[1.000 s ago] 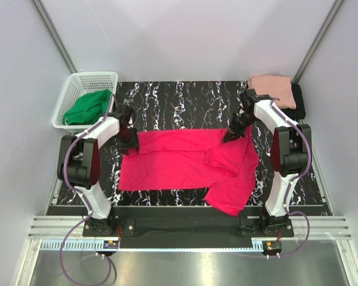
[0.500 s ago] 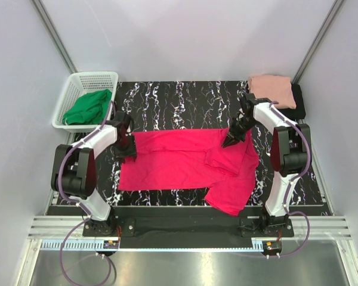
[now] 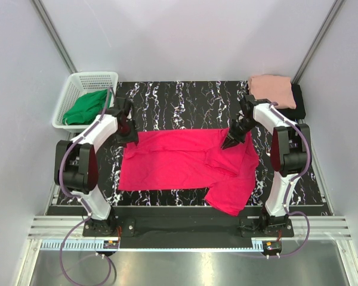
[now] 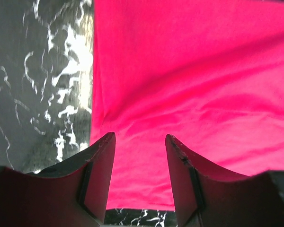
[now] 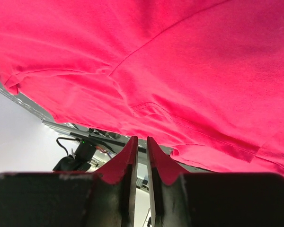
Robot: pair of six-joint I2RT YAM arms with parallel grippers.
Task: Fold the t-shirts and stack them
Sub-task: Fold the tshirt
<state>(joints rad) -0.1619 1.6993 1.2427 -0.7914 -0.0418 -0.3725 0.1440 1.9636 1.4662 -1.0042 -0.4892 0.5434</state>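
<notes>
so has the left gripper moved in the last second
Yes, the left gripper has shifted toward the far side of the table, nearer the white basket.

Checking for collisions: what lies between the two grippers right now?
Top view: only the crimson t-shirt, spread on the table, stretches between the left gripper and the right gripper.

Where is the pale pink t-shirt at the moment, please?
In the top view, the pale pink t-shirt lies folded at the far right corner of the table, resting on top of the black t-shirt.
</notes>
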